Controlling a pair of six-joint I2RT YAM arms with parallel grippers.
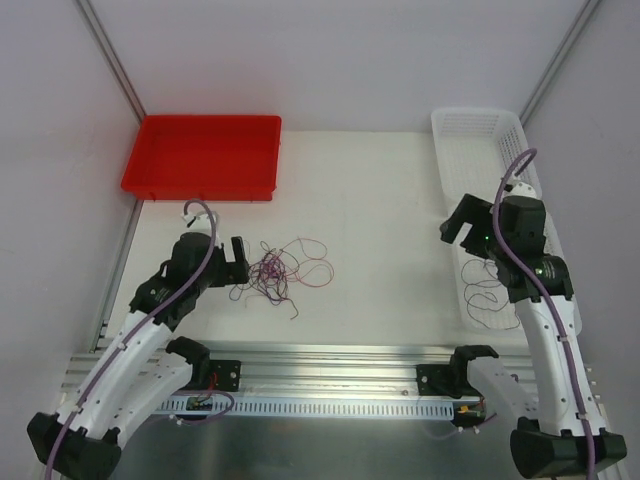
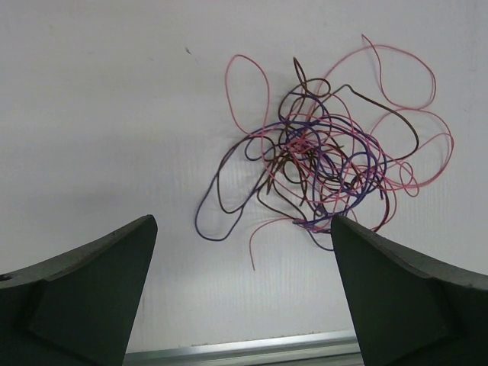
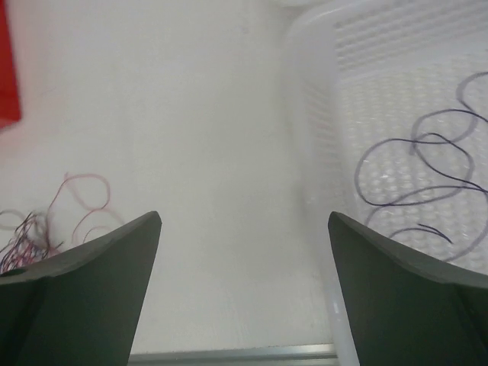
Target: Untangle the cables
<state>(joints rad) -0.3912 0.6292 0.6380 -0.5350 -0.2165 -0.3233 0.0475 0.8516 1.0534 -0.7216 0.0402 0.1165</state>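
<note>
Gaping empty, left fingers (image 2: 76,290), right fingers (image 3: 76,290), cables (image 2: 320,160) knotted beyond tracing, purple cable (image 3: 412,168) cropped in basket (image 3: 366,61)

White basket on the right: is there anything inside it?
The white basket holds one thin dark purple cable in loose loops on its perforated floor. In the top view the right arm covers part of its near half; anything beneath is hidden.
</note>
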